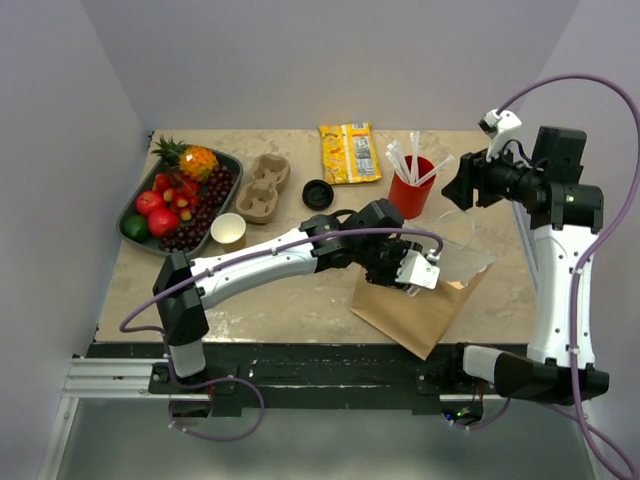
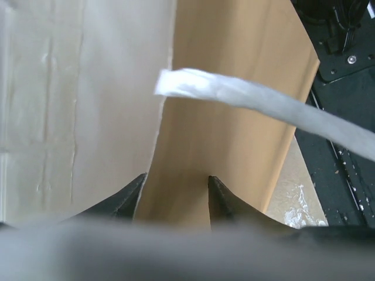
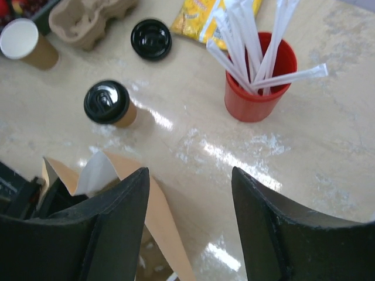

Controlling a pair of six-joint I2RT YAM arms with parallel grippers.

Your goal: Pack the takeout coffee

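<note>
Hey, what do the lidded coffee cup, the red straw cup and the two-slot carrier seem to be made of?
The small brown cup with round black lid looks like matte paper, its lid glossy plastic catching highlights. The red straw cup is likely smooth plastic, judging by its even sheen. The tan two-slot drink carrier seems moulded pulp: dull, fibrous-looking.
</note>
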